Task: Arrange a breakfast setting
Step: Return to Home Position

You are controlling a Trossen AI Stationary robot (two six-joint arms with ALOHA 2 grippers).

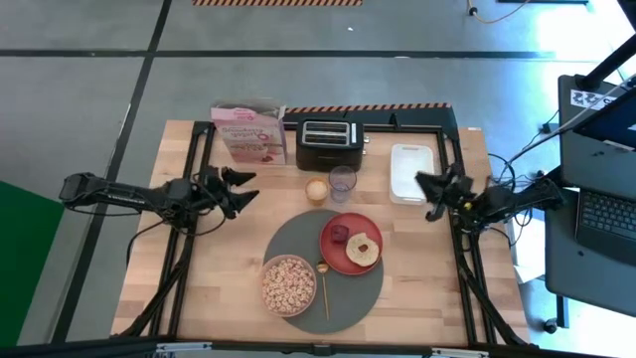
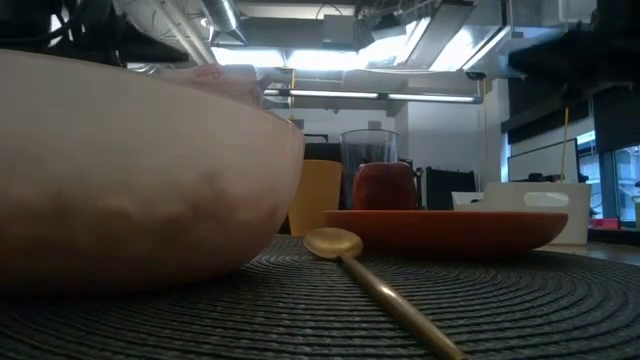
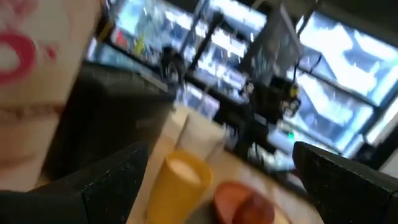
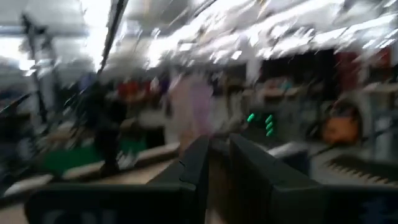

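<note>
A big round grey mat (image 1: 293, 234) is lying at the front of the wooden table (image 1: 199, 288). At the front of the mat, a pale bowl (image 2: 120, 170) is sitting on it. The bowl is holding tan cereal (image 1: 289, 284). A thin gold spoon (image 2: 380, 290) is lying just beside the bowl, on the mat.

A little farther back, a round red plate (image 1: 333, 256) is resting on the back right part of the mat. A bagel half (image 1: 363, 248) and a small dark-red fruit (image 1: 340, 235) are sitting on the plate, side by side.

Just behind the mat, a yellow cup (image 1: 316, 190) and a clear glass (image 1: 343, 182) are standing next to each other.

The left gripper (image 1: 248, 187) is hanging over the left side of the table, well away from the mat. Its two fingers are spread wide and are holding nothing. The right gripper (image 4: 217, 142) is hanging at the right edge of the table, beside a white bin (image 1: 407, 171). Its fingers are sitting close together, with only a thin gap, and are holding nothing.

At the very back, a black toaster (image 1: 327, 142) and a pink box (image 1: 248, 132) are standing side by side.
</note>
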